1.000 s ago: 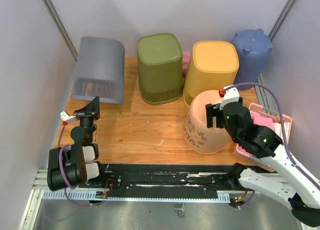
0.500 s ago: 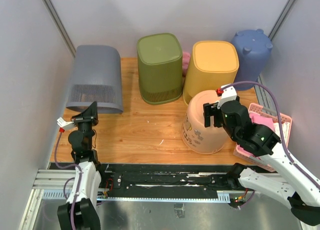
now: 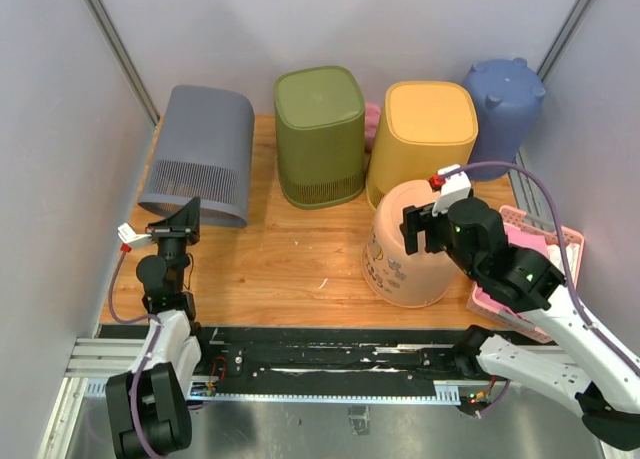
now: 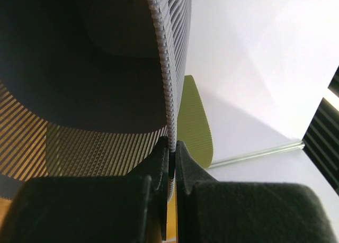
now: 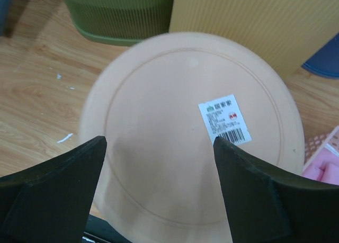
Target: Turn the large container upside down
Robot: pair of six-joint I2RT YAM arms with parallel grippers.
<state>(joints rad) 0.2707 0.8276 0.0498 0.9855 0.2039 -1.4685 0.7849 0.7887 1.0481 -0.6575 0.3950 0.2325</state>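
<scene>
The large grey slatted container [image 3: 200, 149] lies tilted at the table's back left, its open mouth toward the near side. My left gripper [image 3: 186, 215] is shut on its near rim. In the left wrist view the fingers [image 4: 159, 158] pinch the ribbed rim of the container [image 4: 95, 68] from both sides, and the dark inside fills the left. My right gripper [image 3: 420, 229] is open and empty just above the flat base of an upside-down peach bucket [image 3: 400, 264], with both fingers over that base [image 5: 175, 95].
An upside-down green bin [image 3: 320, 134] and a yellow bin [image 3: 425, 139] stand at the back middle. A blue bucket [image 3: 503, 99] is at the back right. A pink basket [image 3: 545, 244] sits at the right edge. Grey walls close both sides.
The grey container has swung in my left gripper, first left and nearer, then back and right. The left arm has changed posture. The right gripper has drifted slightly left over the peach bucket.
</scene>
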